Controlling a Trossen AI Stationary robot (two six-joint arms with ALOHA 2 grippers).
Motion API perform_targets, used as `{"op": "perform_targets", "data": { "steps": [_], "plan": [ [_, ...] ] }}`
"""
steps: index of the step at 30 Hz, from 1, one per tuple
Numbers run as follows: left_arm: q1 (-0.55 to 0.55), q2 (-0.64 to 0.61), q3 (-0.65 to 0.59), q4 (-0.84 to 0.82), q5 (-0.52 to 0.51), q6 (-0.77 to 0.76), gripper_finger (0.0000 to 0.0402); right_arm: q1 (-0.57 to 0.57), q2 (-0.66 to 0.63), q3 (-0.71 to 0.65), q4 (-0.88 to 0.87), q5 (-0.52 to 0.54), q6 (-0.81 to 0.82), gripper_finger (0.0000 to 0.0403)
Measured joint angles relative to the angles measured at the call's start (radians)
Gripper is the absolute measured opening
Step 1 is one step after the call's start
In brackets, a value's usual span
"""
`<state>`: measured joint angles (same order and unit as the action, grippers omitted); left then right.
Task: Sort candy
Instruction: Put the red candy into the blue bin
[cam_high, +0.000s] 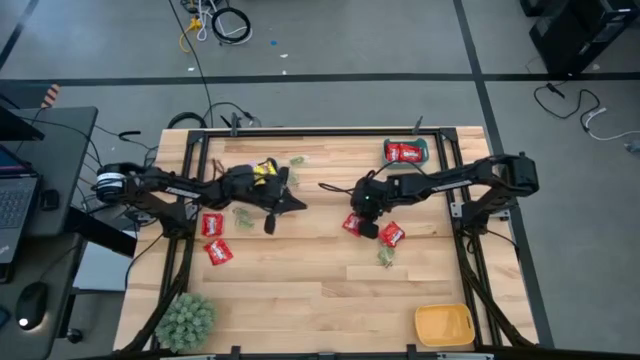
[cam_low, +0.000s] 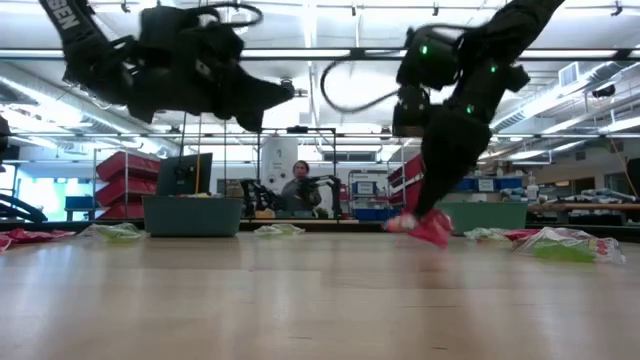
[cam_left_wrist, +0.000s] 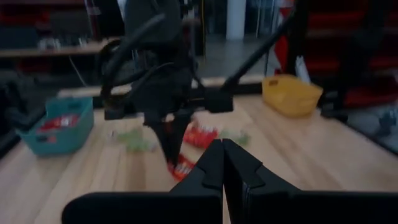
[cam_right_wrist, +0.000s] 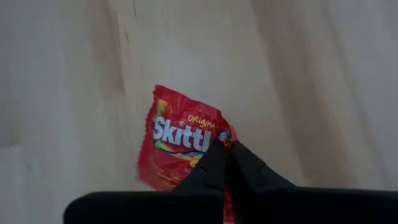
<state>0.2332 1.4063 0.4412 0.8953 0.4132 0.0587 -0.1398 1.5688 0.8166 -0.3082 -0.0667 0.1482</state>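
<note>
Candy could slip as I lift, because my right gripper (cam_right_wrist: 225, 148) pinches only the red packet's (cam_right_wrist: 180, 140) edge near the table's (cam_high: 300, 290) middle; left gripper (cam_left_wrist: 222, 163) hangs closed, empty.

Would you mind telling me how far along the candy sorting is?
Early on. Done: red packets lie in the teal bin. In hand: the right pincer is shut on a red Skittles packet on the table. Left: other red packets, green ones, and the yellow bin holds nothing.
</note>
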Motion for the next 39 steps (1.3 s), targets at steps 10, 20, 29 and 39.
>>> {"op": "perform_targets", "data": {
  "steps": [10, 20, 29, 39],
  "plan": [
    [-0.008, 0.0, -0.139, 0.265, -0.046, -0.115, 0.0, -0.131, -0.271, 0.017, -0.19, 0.204, 0.119, 0.0],
    [-0.014, 0.0, -0.139, 0.264, -0.054, -0.116, 0.0, -0.514, -0.368, 0.017, -0.263, 0.241, 0.117, 0.0],
    [-0.014, 0.0, -0.139, 0.26, -0.054, -0.116, 0.0, -0.74, -0.244, 0.017, -0.169, 0.167, 0.036, 0.0],
    [-0.014, 0.0, -0.138, 0.238, -0.054, -0.116, 0.0, -0.758, -0.075, 0.017, -0.124, 0.147, 0.04, 0.0]
  ]
}}
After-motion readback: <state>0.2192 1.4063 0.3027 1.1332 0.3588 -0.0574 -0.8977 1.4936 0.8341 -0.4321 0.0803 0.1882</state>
